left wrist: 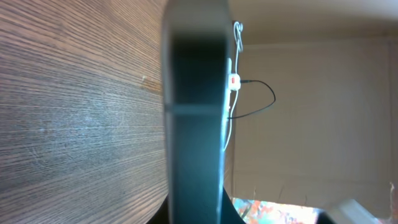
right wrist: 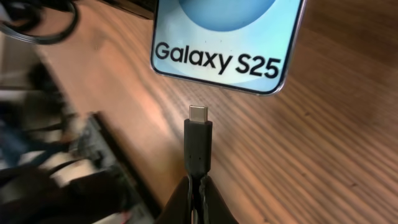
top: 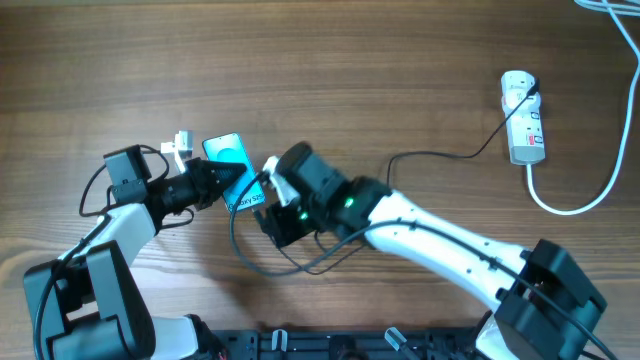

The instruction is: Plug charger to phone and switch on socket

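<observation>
The phone, with a cyan screen, is held tilted on edge by my left gripper, which is shut on it. In the left wrist view the phone shows edge-on between the jaws. My right gripper is shut on the charger plug. In the right wrist view its fingers pinch the plug, whose metal tip points at the phone's bottom edge, a short gap away. The black charger cable runs to the white socket at the far right.
A thick white cable loops from the socket along the right edge. Slack black cable hangs in a loop under the right gripper. The socket also shows far off in the left wrist view. The table is wooden.
</observation>
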### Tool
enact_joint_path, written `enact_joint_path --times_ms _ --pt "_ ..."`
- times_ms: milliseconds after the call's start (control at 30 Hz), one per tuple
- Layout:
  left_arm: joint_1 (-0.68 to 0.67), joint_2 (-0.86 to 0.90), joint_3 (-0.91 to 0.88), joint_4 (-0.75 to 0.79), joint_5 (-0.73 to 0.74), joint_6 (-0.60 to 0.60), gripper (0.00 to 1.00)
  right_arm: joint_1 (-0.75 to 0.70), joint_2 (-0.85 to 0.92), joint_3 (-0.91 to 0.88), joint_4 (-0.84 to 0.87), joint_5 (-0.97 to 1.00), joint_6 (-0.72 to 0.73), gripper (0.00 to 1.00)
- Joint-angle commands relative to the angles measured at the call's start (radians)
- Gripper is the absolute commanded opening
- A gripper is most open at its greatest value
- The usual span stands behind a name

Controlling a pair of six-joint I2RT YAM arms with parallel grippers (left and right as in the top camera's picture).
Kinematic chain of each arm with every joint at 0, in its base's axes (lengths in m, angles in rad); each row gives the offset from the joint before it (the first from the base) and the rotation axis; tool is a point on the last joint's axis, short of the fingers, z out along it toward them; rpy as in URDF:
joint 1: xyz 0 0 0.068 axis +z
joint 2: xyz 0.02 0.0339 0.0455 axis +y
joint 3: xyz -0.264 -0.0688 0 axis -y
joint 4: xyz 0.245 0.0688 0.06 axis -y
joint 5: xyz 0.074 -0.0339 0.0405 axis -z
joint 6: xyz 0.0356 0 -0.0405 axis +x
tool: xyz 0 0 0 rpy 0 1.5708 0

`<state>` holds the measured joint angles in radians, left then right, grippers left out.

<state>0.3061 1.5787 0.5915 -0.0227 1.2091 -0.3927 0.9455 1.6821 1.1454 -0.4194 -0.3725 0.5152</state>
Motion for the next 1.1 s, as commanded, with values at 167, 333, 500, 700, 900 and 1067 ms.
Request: enact_joint_path --times_ms 167,333,500,700,900,1067 --pt "-0.001 -0.012 0.000 0.004 0.005 -0.095 0.04 0.115 0.001 0.018 0.031 0.328 0.087 0.04" --pt "-0.001 -0.012 0.000 0.010 0.066 -0.095 0.05 0.116 0.022 0.018 0.082 0.292 0.138 0.04" --pt "-0.001 -0.012 0.000 0.024 0.084 -0.095 0.04 0.116 0.023 0.018 0.112 0.190 0.117 0.04" --pt "-0.001 -0.012 0.000 0.049 0.144 -0.093 0.04 0.115 0.023 0.018 0.066 0.193 0.165 0.04" --pt "-0.001 -0.012 0.000 0.049 0.144 -0.086 0.04 0.078 0.023 0.018 0.090 0.206 0.170 0.04" --pt "-0.001 -0.012 0.000 0.049 0.145 -0.087 0.04 0.071 0.023 0.018 0.069 0.206 0.195 0.04"
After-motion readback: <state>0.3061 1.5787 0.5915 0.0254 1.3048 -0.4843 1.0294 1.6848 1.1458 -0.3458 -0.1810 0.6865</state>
